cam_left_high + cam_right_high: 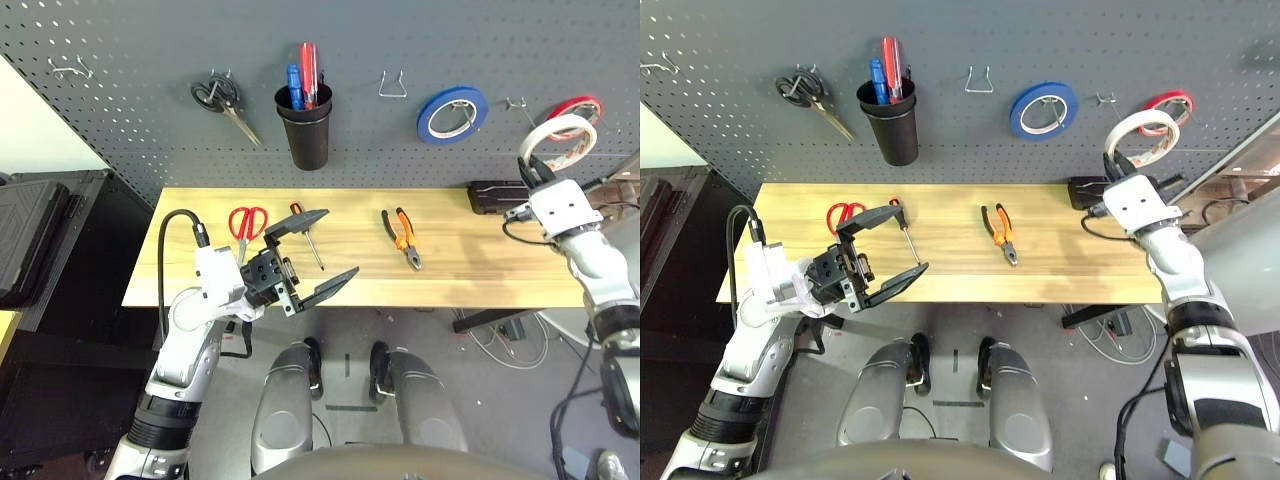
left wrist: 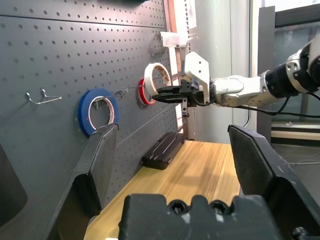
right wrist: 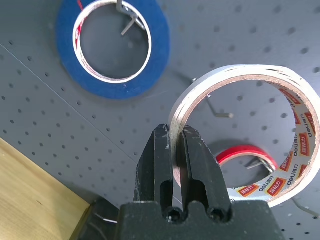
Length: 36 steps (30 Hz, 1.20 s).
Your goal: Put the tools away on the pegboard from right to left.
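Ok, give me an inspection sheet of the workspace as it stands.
Surface: light wooden tabletop, no spills seen.
Job's things: white tape roll off the table, in the right claw; pliers, small screwdriver and red-handled scissors on the table.
Pegboard: black-handled scissors, blue tape and red tape hung; black cup holding pens.
Clutter: black box at the table's back right.
Left claw: open, empty, over the table.
Cables: loose loops on the floor.
Surroundings: black cases at left.
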Tool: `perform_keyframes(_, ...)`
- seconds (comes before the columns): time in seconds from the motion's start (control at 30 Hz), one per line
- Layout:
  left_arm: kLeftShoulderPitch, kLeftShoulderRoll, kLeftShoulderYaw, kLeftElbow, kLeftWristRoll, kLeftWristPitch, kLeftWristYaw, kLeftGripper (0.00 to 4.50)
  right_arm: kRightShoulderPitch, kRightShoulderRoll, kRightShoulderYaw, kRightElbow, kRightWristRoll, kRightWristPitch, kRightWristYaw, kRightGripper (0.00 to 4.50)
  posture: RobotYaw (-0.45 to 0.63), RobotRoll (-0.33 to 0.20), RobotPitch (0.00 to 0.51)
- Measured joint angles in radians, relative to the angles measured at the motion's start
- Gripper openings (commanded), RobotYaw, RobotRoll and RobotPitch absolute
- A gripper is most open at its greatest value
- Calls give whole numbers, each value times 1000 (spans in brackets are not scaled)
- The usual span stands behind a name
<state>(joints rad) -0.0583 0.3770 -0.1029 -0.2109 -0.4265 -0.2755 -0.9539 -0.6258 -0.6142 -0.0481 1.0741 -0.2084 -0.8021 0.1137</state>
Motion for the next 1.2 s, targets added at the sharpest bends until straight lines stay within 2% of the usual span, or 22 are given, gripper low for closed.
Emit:
perform_keyframes(0.3,-43,-7,-16,61,38,-17,0,4500,-148,56,42,96,-10,144,22,43,149,0,174)
perform_keyframes(0.5,-48,-5,-17,69,48,-20,3,4500,-195,83,57,142,-17,222,18,43,149,0,179)
perform_keyframes(0.53,-48,-5,-17,69,49,-20,3,4500,-195,87,57,146,-16,225,16,497,150,0,180)
perform_keyframes(0.6,-48,-5,-17,69,51,-20,5,4500,-195,98,54,149,-7,223,9,1014,152,0,185)
perform_keyframes(0.73,-48,-2,-19,69,54,-19,5,4500,-188,106,30,142,24,148,7,2483,151,0,192)
perform_keyframes(0.9,-44,7,-19,69,61,-14,7,4500,-85,104,-3,47,65,2,11,4465,139,0,202)
perform_keyframes(1.07,-34,41,-22,69,83,22,23,4500,66,102,-5,-91,82,-57,32,4465,128,0,211)
perform_keyframes(1.2,-26,98,-32,68,127,81,32,4500,221,117,-4,-321,127,23,92,4465,122,0,221)
